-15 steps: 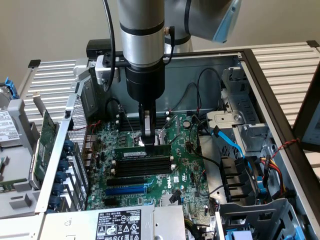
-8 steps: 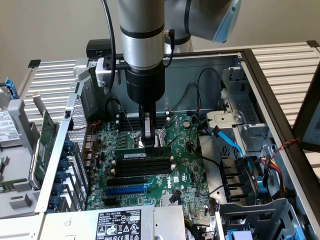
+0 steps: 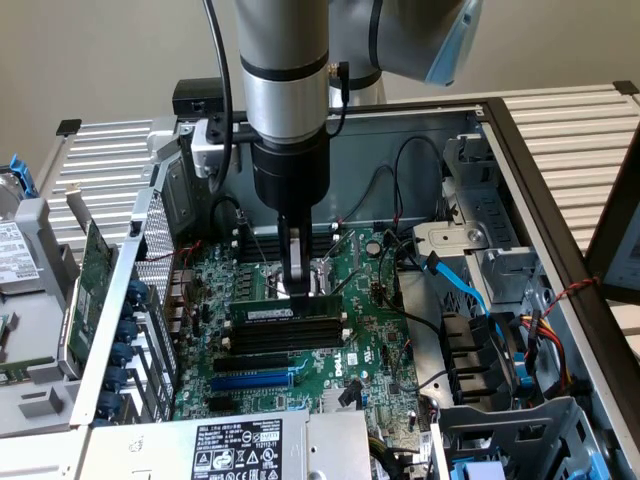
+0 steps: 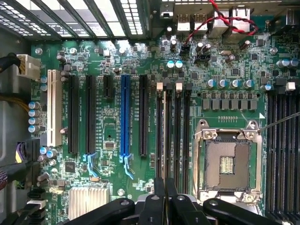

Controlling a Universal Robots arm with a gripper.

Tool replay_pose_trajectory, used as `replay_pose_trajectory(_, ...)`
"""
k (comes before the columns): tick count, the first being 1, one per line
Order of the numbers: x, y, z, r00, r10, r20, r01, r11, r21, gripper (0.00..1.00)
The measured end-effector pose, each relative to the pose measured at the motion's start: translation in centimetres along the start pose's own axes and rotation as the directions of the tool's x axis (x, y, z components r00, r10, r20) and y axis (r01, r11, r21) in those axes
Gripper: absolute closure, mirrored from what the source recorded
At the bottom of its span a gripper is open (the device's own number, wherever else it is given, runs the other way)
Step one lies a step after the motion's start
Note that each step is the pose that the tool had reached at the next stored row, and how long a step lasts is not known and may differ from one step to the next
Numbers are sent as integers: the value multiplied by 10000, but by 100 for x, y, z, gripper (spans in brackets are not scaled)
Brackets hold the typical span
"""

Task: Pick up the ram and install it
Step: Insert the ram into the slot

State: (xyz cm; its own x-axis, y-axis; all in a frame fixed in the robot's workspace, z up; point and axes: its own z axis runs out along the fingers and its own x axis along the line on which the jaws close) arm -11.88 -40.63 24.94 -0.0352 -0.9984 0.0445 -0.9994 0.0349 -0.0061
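The arm reaches straight down into the open case (image 3: 520,160), which lies on a slatted tabletop (image 3: 585,130). The end effector (image 3: 298,288) is low over the motherboard (image 3: 375,340), its two fingers (image 3: 297,255) drawn nearly together and pinching the ram (image 3: 262,313) at the middle of its top edge. The ram stands on edge, lengthwise along the bank of black slots (image 3: 285,340), at the slot on the side away from the CPU socket (image 4: 227,161); white latches sit at both its ends. Whether it is pressed fully home I cannot tell.

In the wrist view the ram (image 4: 165,136) shows as a thin edge running away from the closed end effector (image 4: 165,190). A blue slot (image 4: 124,115) lies further along the board, past the black slots. In the exterior view a green card (image 3: 95,270) stands outside the case on that view's left
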Motion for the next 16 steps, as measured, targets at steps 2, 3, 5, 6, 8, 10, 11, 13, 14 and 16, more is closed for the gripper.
replay_pose_trajectory(2, -1, 0, 17, 10000, -3, 1, 3, 10000, 5, 87)
replay_pose_trajectory(3, -1, 2, 24, 10000, -3, 0, 3, 10000, 7, 87)
replay_pose_trajectory(5, 0, 10, 36, 10000, -2, 0, 2, 10000, 17, 87)
replay_pose_trajectory(6, 0, 16, 39, 10000, -1, 1, 1, 10000, 25, 87)
replay_pose_trajectory(8, 0, 24, 43, 10000, 1, 1, -1, 10000, 49, 87)
replay_pose_trajectory(10, 0, 27, 46, 10000, 2, 3, -2, 10000, 87, 87)
replay_pose_trajectory(11, 0, 28, 48, 10000, 2, 5, -2, 9999, 101, 87)
replay_pose_trajectory(13, 1, 31, 52, 10000, 4, 5, -4, 9999, 125, 87)
replay_pose_trajectory(14, 4, 32, 54, 10000, 3, 6, -3, 9999, 128, 87)
replay_pose_trajectory(16, 10, 34, 56, 10000, 4, 4, -4, 9999, 127, 87)
